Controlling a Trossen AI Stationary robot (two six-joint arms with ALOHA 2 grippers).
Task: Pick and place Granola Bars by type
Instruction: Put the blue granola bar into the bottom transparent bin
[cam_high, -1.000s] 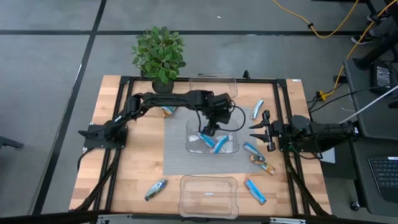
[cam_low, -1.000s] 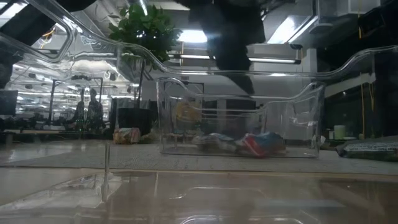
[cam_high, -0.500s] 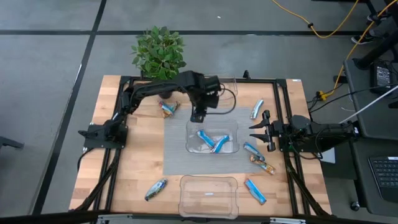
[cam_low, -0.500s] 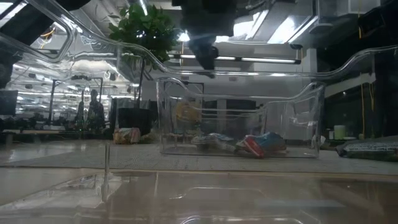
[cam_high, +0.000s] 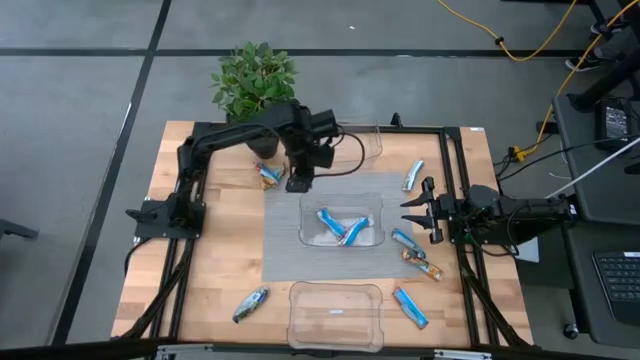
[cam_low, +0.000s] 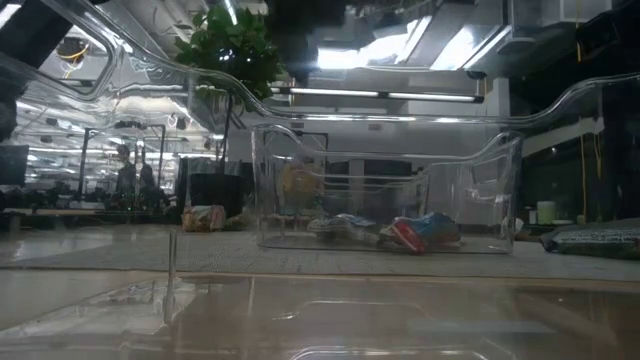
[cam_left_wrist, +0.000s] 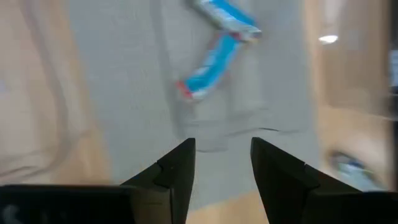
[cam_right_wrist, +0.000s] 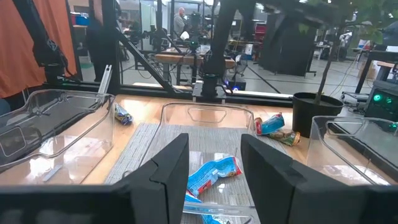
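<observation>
Clear middle bin (cam_high: 341, 222) holding blue bars (cam_high: 343, 227), left hand (cam_high: 298, 184) above its edge — parted, empty, potted plant (cam_high: 256, 88) behind.

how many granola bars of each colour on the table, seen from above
bright blue bars: 4, two of them in the middle bin
silvery light blue/green bars: 3
brown-orange bars: 2; the one by the plant has a bright blue one beside it
total: 9 bars seen
</observation>
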